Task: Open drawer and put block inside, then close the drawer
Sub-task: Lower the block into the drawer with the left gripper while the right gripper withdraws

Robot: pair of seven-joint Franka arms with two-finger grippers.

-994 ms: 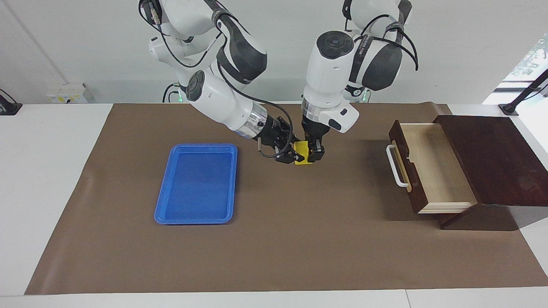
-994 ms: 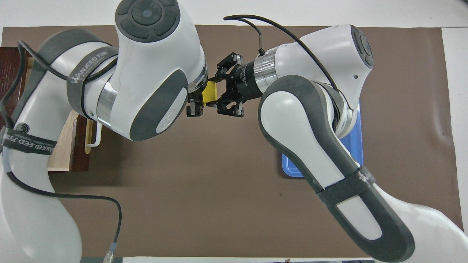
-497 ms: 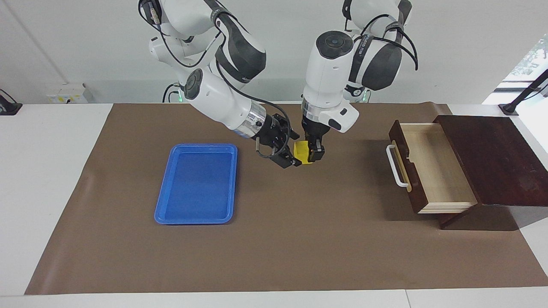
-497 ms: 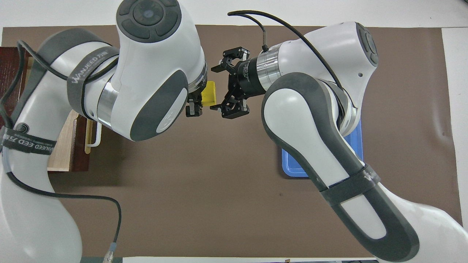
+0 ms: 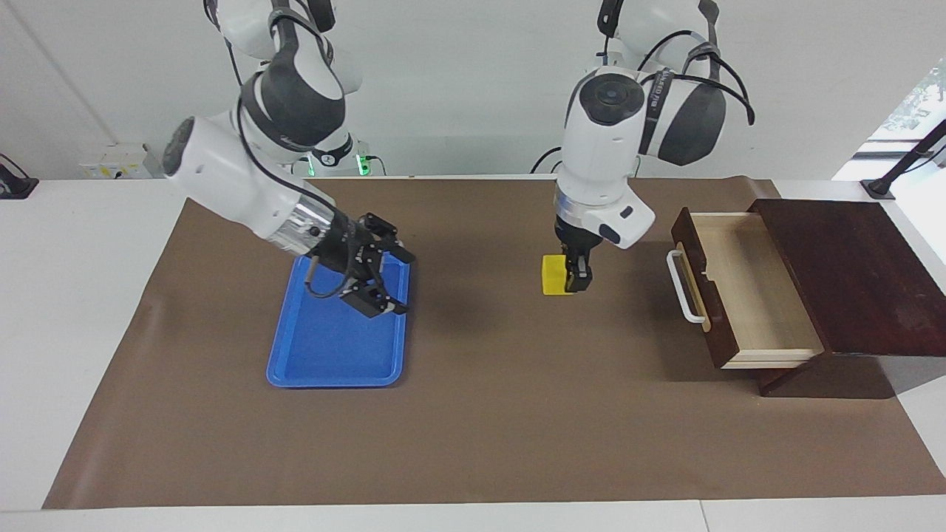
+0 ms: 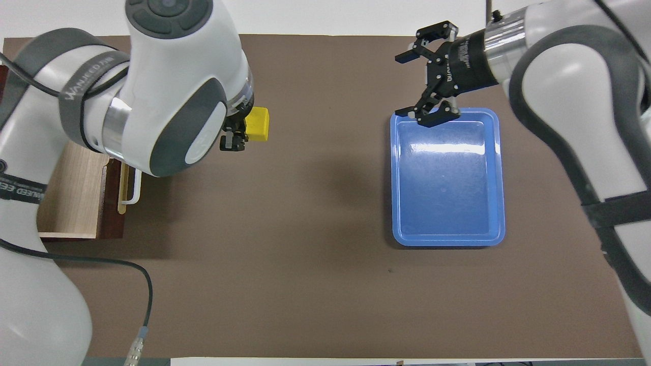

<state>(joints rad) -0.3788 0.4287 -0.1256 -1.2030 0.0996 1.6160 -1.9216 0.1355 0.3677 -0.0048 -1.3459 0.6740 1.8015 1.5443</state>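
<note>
Here the left hand (image 5: 569, 279) pinches the yellow block (image 5: 553, 275), held aloft above the brown mat (image 5: 488, 414) on the counter (image 5: 81, 244). Toward the left arm's end of the counter from this hand, the drawer (image 5: 739, 292) stands pulled out of its dark wooden box (image 5: 850, 273), pale interior exposed and white handle (image 5: 684, 288) facing the hand. The right hand (image 5: 384, 284) hangs with fingers spread over the blue tray (image 5: 325, 362), well apart from the block.
</note>
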